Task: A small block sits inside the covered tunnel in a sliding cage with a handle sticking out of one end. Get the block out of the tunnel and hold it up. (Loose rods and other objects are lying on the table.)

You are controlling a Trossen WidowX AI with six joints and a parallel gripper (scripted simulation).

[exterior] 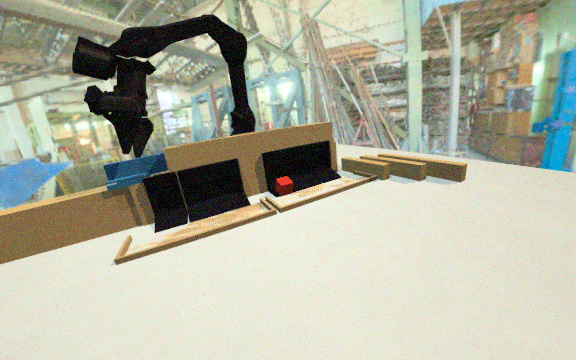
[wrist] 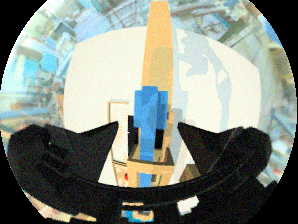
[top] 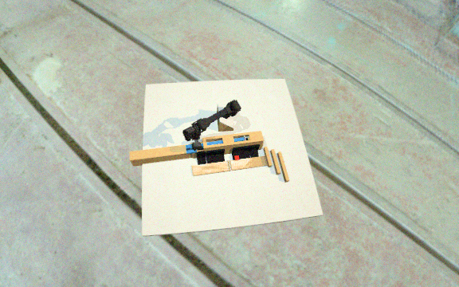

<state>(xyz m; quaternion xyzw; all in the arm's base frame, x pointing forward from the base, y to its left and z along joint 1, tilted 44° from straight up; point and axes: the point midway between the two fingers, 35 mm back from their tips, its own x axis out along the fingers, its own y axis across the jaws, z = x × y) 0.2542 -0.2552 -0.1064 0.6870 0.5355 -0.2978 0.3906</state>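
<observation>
Black two-fingered end effector (top: 197, 145) (exterior: 135, 154) (wrist: 149, 124): spread, nothing pinched | position: above blue sliding handle piece (top: 190, 149) (exterior: 135, 171) (wrist: 150, 112) | small red cube (top: 237, 158) (exterior: 284, 185) (wrist: 126, 177): at black-lined right opening, exterior view

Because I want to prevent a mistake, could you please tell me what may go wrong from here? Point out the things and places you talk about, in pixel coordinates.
The open gripper (exterior: 134, 151) (wrist: 149, 124) is above the blue handle (exterior: 137, 171) (wrist: 151, 112); if it comes down off-centre, a finger could hit the handle or the wooden rail beside it.

The red block (top: 237, 158) (exterior: 284, 185) sits by the front opening, next to a low tray, so a sudden slide might tip it out there.
</observation>
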